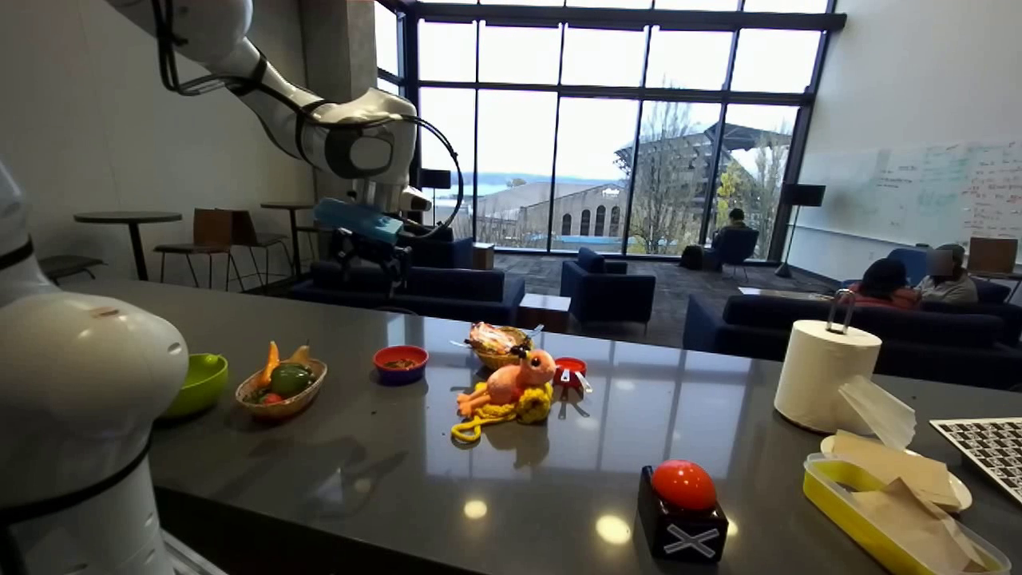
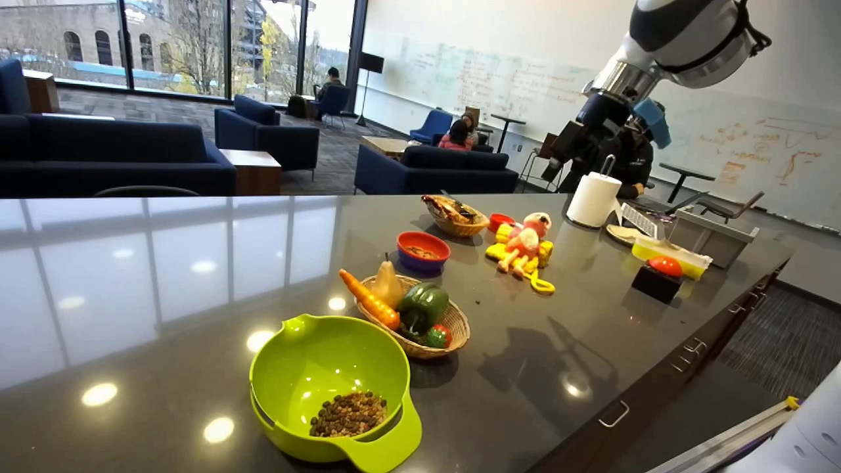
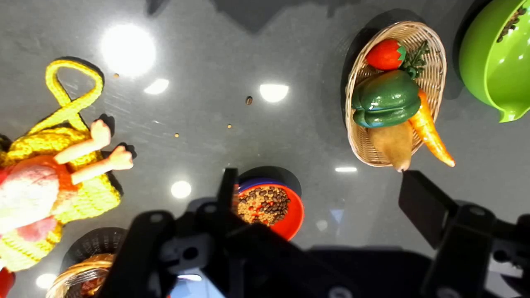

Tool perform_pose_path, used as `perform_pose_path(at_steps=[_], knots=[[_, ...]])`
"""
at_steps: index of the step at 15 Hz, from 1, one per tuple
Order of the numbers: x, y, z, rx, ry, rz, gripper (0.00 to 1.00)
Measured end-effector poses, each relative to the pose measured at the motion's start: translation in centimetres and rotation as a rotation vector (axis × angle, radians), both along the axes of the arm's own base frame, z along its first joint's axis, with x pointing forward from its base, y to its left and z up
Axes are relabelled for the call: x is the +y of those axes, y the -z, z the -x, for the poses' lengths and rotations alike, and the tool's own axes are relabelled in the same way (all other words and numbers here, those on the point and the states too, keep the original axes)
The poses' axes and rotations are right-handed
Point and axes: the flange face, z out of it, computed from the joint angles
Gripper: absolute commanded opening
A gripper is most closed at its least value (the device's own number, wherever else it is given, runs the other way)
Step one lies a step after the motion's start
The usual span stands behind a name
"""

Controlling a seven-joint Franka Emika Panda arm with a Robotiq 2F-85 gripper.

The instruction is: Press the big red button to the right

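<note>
The big red button (image 1: 684, 484) is a glossy red dome on a squat black box with a white X on its face. It stands upright near the counter's edge. It also shows in an exterior view (image 2: 665, 266), beside a yellow-rimmed container. It is out of view in the wrist view. My gripper (image 1: 372, 273) hangs high above the counter, far from the button, on the side of the food bowls. It also shows in an exterior view (image 2: 562, 154). In the wrist view the gripper (image 3: 319, 178) is open, fingers wide apart, with nothing between them.
On the counter stand a green bowl (image 2: 328, 368), a vegetable basket (image 2: 453, 322), a red-purple bowl (image 2: 424, 253), another basket (image 2: 460, 226), a pink toy on yellow knit (image 1: 511, 387), a small red dish (image 1: 570, 372), a paper towel roll (image 1: 822, 375) and a yellow container (image 1: 846, 507).
</note>
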Motion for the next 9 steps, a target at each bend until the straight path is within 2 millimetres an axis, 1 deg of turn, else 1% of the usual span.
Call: perform_pose_path(at_steps=[5, 7, 9], knots=[[-0.2, 0.2, 0.2, 0.008, -0.025, 0.003, 1.0], [-1.4, 0.4, 0.3, 0.016, -0.041, 0.003, 1.0], [-3.7, 0.5, 0.5, 0.021, -0.042, 0.004, 1.0]])
